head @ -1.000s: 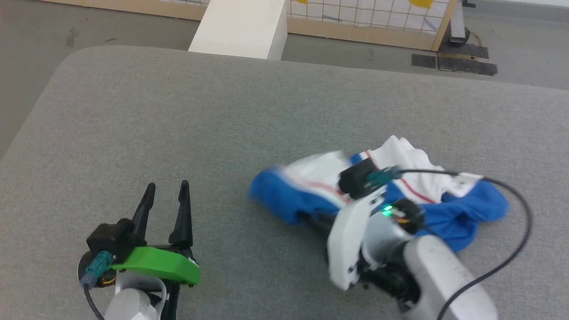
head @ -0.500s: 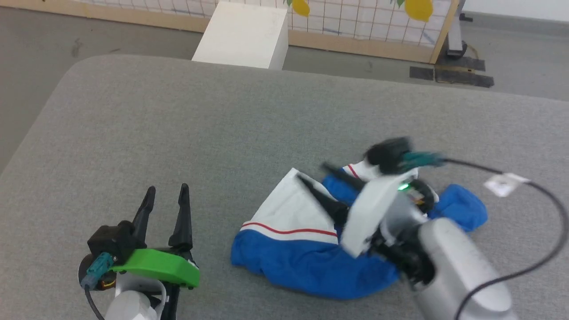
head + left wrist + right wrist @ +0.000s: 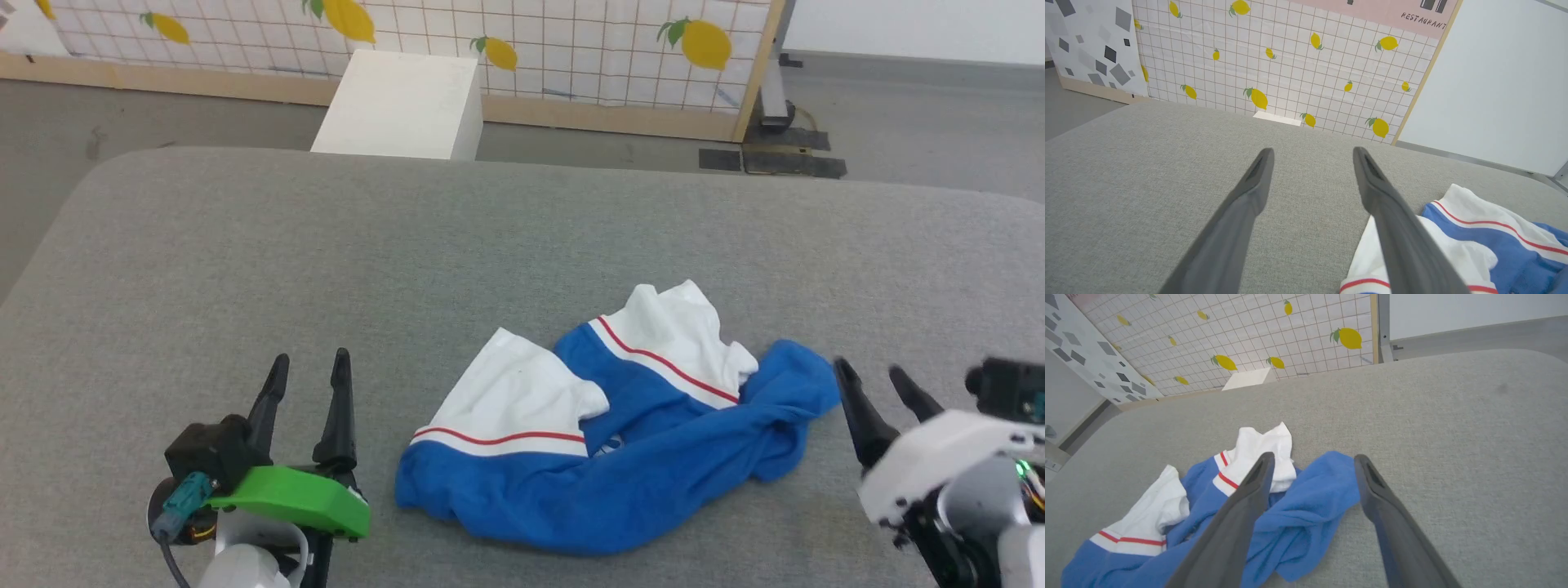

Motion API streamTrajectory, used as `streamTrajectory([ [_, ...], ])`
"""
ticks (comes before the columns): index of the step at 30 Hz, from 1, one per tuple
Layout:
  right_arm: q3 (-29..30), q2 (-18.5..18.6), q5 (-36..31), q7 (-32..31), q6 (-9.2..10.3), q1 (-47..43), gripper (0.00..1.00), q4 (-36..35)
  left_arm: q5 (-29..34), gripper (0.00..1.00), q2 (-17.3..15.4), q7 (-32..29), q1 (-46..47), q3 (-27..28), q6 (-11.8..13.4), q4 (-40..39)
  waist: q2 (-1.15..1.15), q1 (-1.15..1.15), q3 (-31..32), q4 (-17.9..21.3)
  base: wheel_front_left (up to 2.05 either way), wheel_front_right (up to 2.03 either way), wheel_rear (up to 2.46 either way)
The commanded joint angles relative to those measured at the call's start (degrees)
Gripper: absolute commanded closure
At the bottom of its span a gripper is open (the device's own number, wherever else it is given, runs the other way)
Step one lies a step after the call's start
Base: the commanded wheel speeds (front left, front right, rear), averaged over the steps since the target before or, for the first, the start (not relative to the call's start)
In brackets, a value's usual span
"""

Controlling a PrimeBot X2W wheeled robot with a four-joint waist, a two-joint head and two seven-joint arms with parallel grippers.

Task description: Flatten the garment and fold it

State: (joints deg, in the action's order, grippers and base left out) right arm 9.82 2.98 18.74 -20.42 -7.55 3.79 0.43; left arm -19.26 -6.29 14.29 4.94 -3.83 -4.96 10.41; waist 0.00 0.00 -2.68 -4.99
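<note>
The shirt [image 3: 620,482] lies bunched. Left gripper [image 3: 310,357] and right gripper [image 3: 865,367], both open and empty, should each pinch an outer edge, then pull apart evenly.

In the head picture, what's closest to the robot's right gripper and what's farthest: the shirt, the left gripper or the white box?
1. The garment, just left of the right gripper.
2. The left gripper, far across on the left.
3. The white box, far back at upper left.
</note>
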Motion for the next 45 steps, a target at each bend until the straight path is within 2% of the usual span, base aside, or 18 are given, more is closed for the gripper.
streamTrajectory([
  [1, 0.78, -0.11, 0.35, 0.17, 0.06, -1.51, 0.00, -0.47, -0.17, 0.00, -0.17, -0.53, -0.38, -0.10, 0.33, 0.07, 0.00, 0.00, -0.11, 0.44, 0.00, 0.00, 0.00],
  [5, 1.65, -0.11, 2.98, 1.05, 0.06, -4.22, 0.00, -0.58, -0.74, 0.00, -0.11, -4.15, 2.24, -1.13, 0.28, 0.65, 0.00, 0.00, -0.87, 1.07, 0.00, 0.00, 0.00],
  [7, 1.62, -0.11, 3.50, 1.44, 0.06, -4.74, 0.00, -0.81, -0.76, 0.00, -0.65, -8.70, 5.60, -2.32, 0.07, 1.55, 0.00, 0.00, -1.77, 1.40, 0.00, 0.00, 0.00],
  [13, 1.59, -0.11, 3.42, 1.63, 0.06, -3.36, 0.00, -2.31, -2.07, 0.00, -1.66, -30.20, 20.96, -6.42, -0.42, 8.02, 0.00, 0.00, -5.41, 3.16, 0.00, 0.00, 0.00],
  [16, 1.65, -0.11, 3.13, 1.51, 0.06, -2.11, 0.00, -3.00, -1.47, 0.00, -2.11, -43.13, 27.88, -9.96, -0.66, 13.16, 0.00, 0.00, -7.52, 4.67, 0.00, 0.00, 0.00],
  [18, 1.70, -0.11, 3.18, 1.57, 0.06, -1.50, 0.00, -3.12, -0.49, 0.00, -2.59, -48.65, 30.53, -11.99, -0.83, 15.91, 0.00, 0.00, -8.69, 5.68, 0.00, 0.00, 0.00],
  [21, 1.65, -0.11, 3.33, 1.84, 0.06, -0.97, 0.00, -3.19, 0.44, 0.00, -3.23, -53.35, 32.65, -14.04, -1.08, 19.03, 0.00, 0.00, -10.51, 7.09, 0.00, 0.00, 0.00],
  [30, 1.92, -0.11, 4.28, 3.32, 0.06, -0.35, 0.00, -2.13, 0.25, 0.00, -3.61, -56.55, 32.10, -18.67, -2.04, 23.90, 0.00, 0.00, -13.15, 8.39, 0.00, 0.00, 0.00],
  [31, 1.98, -0.11, 4.29, 3.45, 0.06, -0.29, 0.00, -2.02, 0.24, 0.03, -3.69, -56.66, 31.95, -19.16, -2.10, 24.23, 0.00, 0.00, -13.24, 8.30, 0.00, 0.00, 0.00],
  [32, 2.01, -0.11, 4.30, 3.59, 0.06, -0.19, 0.00, -1.86, 0.21, 0.71, -3.73, -56.27, 31.76, -19.63, -2.16, 24.52, 0.00, 0.00, -13.30, 8.16, 0.00, 0.00, 0.00],
  [33, 1.92, -0.11, 4.36, 3.70, 0.06, -0.06, 0.00, -1.74, -0.07, 1.00, -3.66, -55.88, 31.53, -19.84, -2.20, 24.78, 0.00, 0.00, -13.29, 8.02, 0.00, 0.00, 0.00],
  [37, 1.82, -0.11, 4.46, 4.19, 0.06, 0.15, 0.00, -0.87, -2.98, 1.00, -2.93, -52.00, 31.10, -19.06, -2.36, 24.55, 0.00, 0.00, -12.59, 6.62, 0.00, 0.00, 0.00],
  [39, 1.60, -0.11, 4.31, 4.19, 0.06, 0.08, 0.00, -0.37, -5.47, 1.00, -2.51, -48.38, 31.33, -16.62, -2.38, 23.42, 0.00, 0.00, -11.92, 5.73, 0.00, 0.00, 0.00],
  [42, 1.40, -0.11, 4.20, 4.29, 0.06, -0.03, 0.00, 0.44, -10.27, 1.00, -1.87, -42.60, 30.97, -11.20, -2.08, 20.20, 0.00, 0.00, -10.53, 4.32, 0.00, 0.00, 0.00],
  [43, 1.26, -0.11, 4.28, 4.27, 0.06, -0.24, 0.00, 0.95, -13.15, 1.00, -1.92, -39.77, 29.55, -7.70, -1.51, 17.40, 0.00, 0.00, -9.36, 3.38, 0.00, 0.00, 0.00],
  [45, 1.31, -0.11, 4.22, 4.24, 0.06, -0.54, 0.00, 1.25, -14.63, 1.00, -2.89, -37.71, 27.13, -4.82, -0.30, 14.14, 0.00, 0.00, -8.27, 2.31, 0.00, 0.00, 0.00],
])
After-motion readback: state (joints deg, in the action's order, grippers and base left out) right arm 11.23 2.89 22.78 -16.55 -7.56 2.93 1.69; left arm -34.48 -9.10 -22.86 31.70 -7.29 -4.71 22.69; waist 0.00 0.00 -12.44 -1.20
